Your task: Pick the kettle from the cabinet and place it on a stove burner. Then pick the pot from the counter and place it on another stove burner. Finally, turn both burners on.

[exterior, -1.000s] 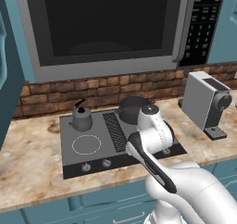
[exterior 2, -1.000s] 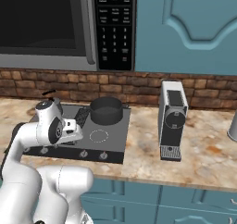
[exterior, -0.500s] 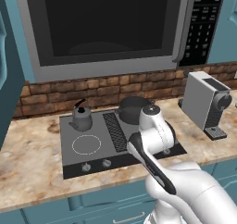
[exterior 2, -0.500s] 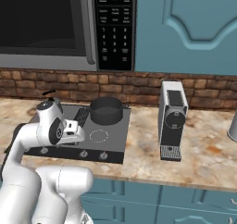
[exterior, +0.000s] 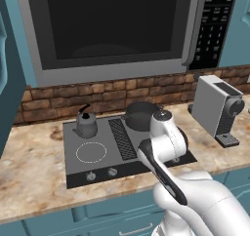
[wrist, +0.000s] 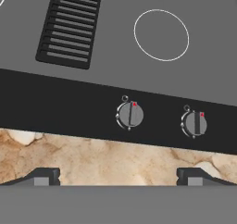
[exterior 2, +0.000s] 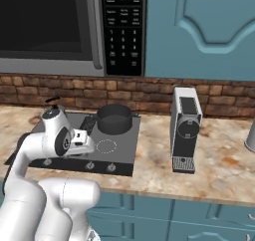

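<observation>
Above the front knobs (wrist: 130, 115), the tool (wrist: 118, 177) points down, jaws wide open, empty.

pot (exterior: 140, 115) part hidden behind arm, kettle (exterior 2: 51, 102) mostly hidden, knob markings too small

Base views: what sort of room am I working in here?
A home kitchen, rendered rather than real: a flat dark-grey cooktop set in a beige-and-brown marbled stone counter, a large built-in microwave above it, and a grey capsule coffee machine beside.
</observation>
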